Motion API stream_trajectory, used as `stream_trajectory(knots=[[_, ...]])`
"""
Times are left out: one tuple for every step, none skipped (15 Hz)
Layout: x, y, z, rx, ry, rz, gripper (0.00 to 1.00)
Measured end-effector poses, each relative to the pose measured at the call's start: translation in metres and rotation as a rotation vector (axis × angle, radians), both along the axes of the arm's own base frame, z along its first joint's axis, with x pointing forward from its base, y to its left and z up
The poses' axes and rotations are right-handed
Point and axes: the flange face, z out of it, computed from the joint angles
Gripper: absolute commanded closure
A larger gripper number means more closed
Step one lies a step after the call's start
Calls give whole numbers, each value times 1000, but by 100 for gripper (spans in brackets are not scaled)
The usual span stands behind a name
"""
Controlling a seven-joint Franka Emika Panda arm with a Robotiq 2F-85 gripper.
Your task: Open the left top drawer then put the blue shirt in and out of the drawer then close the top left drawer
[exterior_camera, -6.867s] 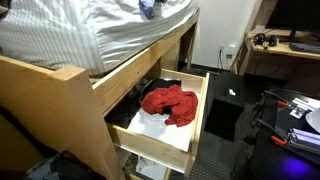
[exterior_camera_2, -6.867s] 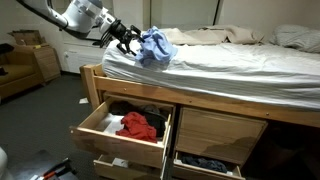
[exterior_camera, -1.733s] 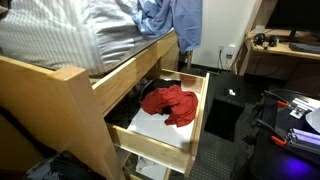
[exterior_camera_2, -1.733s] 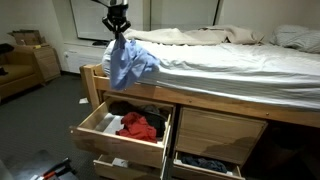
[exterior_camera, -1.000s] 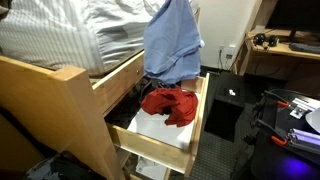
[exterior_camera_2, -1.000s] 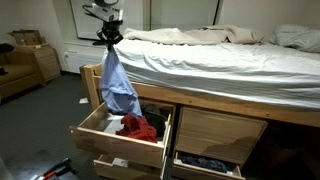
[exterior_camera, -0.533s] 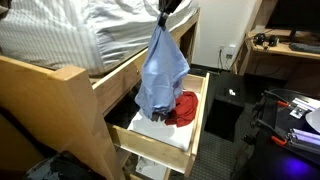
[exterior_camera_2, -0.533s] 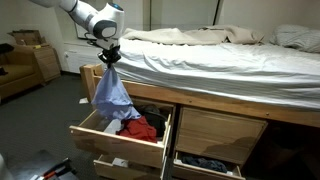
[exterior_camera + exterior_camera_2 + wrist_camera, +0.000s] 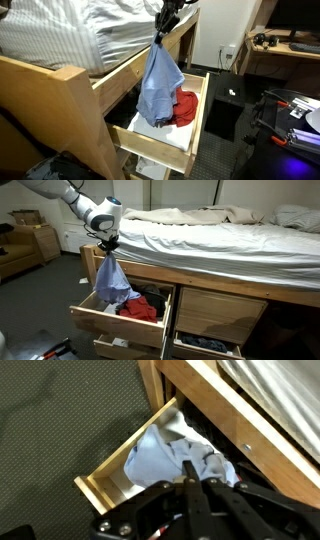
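Jaws pinching the top of the shirt (image 9: 158, 85), which hangs straight down, its lower end inside the open drawer (image 9: 152, 141), just beside the red garment (image 9: 186, 107), below the bed's edge (image 9: 120, 78).

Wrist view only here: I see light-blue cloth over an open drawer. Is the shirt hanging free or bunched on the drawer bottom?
Observer: Hanging. In an exterior view the blue shirt drops full length from the shut gripper, its lower end inside the left top drawer.
Operator: Anything under it?
Observer: A red garment lies in the drawer, right beside the shirt's lower end.
Operator: How high am I?
Observer: The gripper is about level with the mattress.
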Motion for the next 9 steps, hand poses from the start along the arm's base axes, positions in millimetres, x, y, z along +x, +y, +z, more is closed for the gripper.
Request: stream_trajectory(knots=[[0, 3, -5, -3, -17, 3, 98], [0, 5, -9, -3, -28, -1, 92], [0, 7, -12, -3, -35, -6, 85], [0, 8, -14, -4, -38, -6, 77], [0, 8, -13, -4, -39, -7, 75], [0, 8, -13, -4, -40, -7, 75], [0, 8, -13, -4, -41, -7, 75], [0, 8, -13, -4, -41, -7, 75], [0, 8, -13, -4, -41, -8, 75]])
